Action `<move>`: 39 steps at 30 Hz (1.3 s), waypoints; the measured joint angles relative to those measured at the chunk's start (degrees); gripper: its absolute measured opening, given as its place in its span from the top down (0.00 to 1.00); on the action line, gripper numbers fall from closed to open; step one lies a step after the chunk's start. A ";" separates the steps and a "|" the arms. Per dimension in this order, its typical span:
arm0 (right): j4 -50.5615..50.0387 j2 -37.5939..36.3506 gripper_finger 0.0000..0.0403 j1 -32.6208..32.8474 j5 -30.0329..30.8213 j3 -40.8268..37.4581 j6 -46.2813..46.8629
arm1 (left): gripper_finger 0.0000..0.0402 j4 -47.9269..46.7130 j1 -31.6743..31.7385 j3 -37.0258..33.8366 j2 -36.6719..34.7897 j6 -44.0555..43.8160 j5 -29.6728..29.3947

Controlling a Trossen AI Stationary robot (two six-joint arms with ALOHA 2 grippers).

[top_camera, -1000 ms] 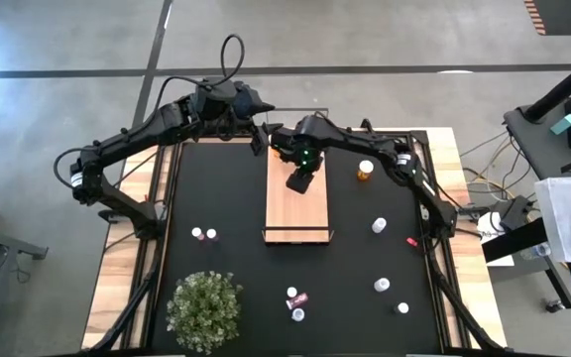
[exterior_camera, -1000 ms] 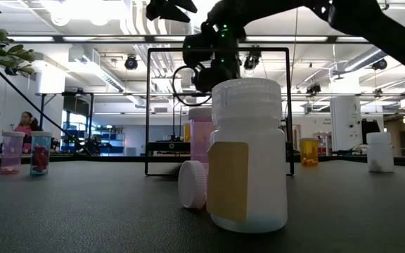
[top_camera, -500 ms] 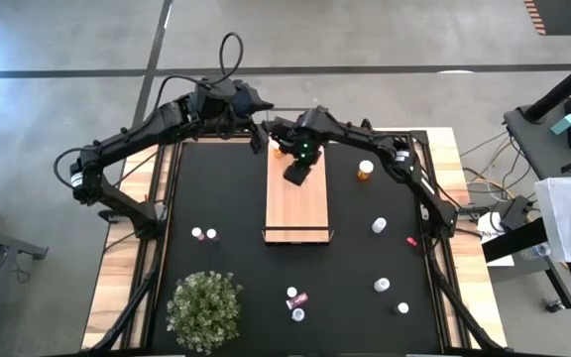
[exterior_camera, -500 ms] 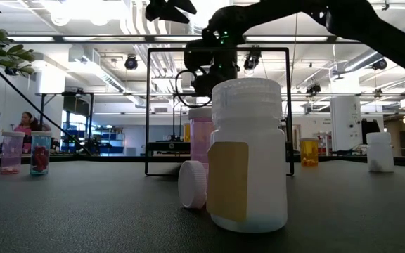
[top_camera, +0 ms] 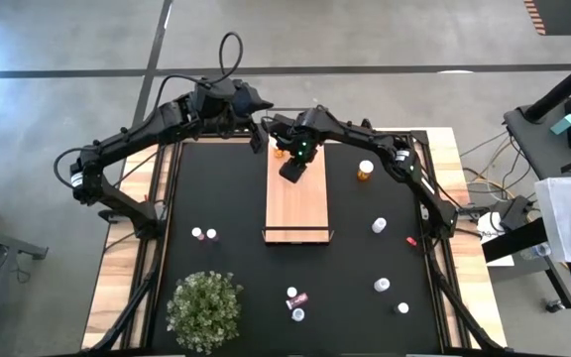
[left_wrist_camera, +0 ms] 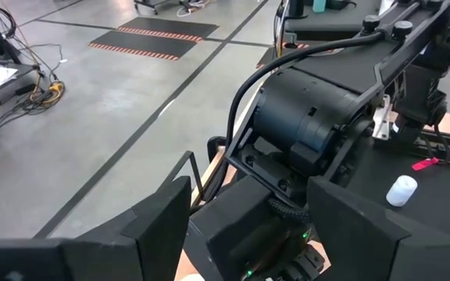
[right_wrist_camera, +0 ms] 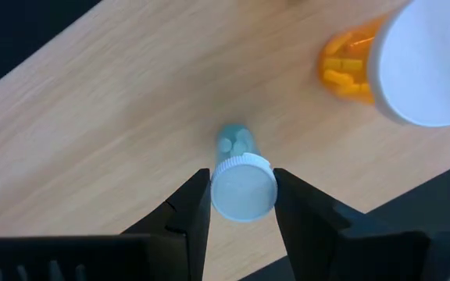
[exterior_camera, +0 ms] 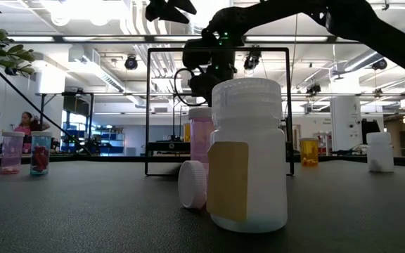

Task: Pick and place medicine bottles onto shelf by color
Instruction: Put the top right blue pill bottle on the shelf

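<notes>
the shelf [top_camera: 296, 203] lies under the right gripper [right_wrist_camera: 243, 204], its wood bare there to take a bottle; that gripper is clamped on 1 pale bottle [right_wrist_camera: 243, 187] by the white cap, held above the board for placing; an orange bottle [right_wrist_camera: 401, 62] stands just beside; the left gripper [top_camera: 257, 136], jaws apart, waits close behind.

Orange bottle [right_wrist_camera: 348, 72] on wooden shelf [top_camera: 297, 210]

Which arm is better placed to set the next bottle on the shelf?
Right. The right gripper is shut on a small white-capped bottle above the shelf, beside an orange bottle standing there. The left gripper waits open at the shelf's far end.
</notes>
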 joint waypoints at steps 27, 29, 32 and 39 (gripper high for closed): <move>1.78 0.00 0.70 -0.33 0.02 -0.04 -2.18 | 0.40 -0.27 0.11 -0.04 0.00 0.00 0.00; 1.87 0.00 0.69 -0.33 0.26 -0.04 -2.18 | 0.40 -0.28 0.11 -0.04 0.00 0.00 0.02; 1.95 0.00 0.66 -0.33 0.92 -0.04 -2.16 | 0.40 -0.27 0.11 -0.07 0.00 0.00 0.01; 2.10 -0.01 0.62 -0.33 0.94 -0.04 -2.16 | 0.40 -0.26 0.11 -0.13 0.00 -0.02 0.00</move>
